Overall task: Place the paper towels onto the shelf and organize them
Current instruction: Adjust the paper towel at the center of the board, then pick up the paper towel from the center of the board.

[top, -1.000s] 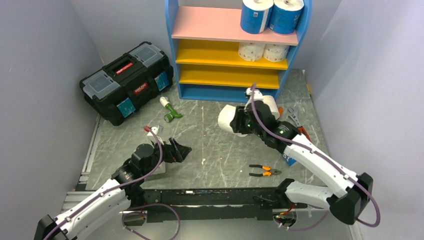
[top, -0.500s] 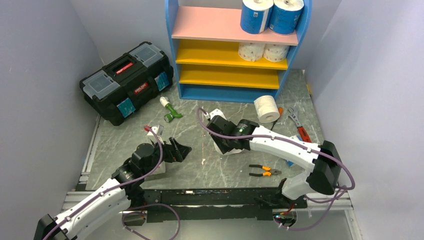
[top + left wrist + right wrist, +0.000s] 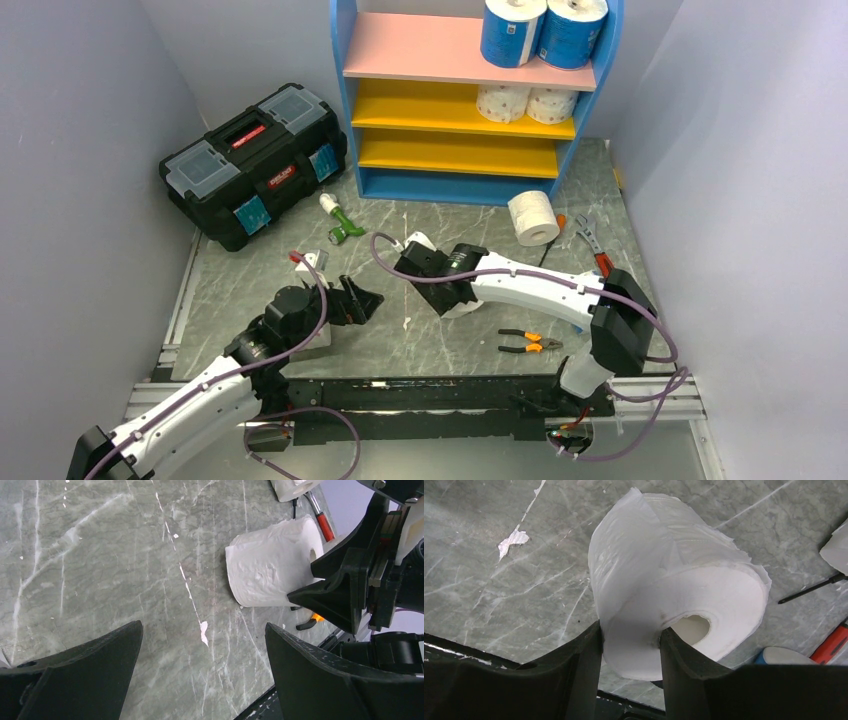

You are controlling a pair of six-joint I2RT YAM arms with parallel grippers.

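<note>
My right gripper (image 3: pixel 630 635) is starting to open on a plain white paper towel roll (image 3: pixel 674 590), its fingers astride the wall beside the core, low over the marble floor. From the left wrist view that roll (image 3: pixel 270 570) lies on its side with the right gripper (image 3: pixel 350 592) at its right end. My left gripper (image 3: pixel 202 670) hangs open over bare floor, left of the roll. A second white roll (image 3: pixel 533 217) lies on its side on the floor in front of the shelf (image 3: pixel 345 60). Two blue-wrapped rolls (image 3: pixel 512 30) stand on its pink top board. Two dotted rolls (image 3: pixel 502 100) sit on the upper yellow board.
A black toolbox (image 3: pixel 255 165) stands at the back left. A green-and-white tool (image 3: pixel 340 222) lies before the shelf. Orange-handled pliers (image 3: pixel 530 342) lie near the right arm's base. Red-handled tools (image 3: pixel 600 258) lie by the right wall.
The right arm has swung left and toward me from beside the shelf, carrying the white roll down to the middle of the floor. The left arm has stayed still.
</note>
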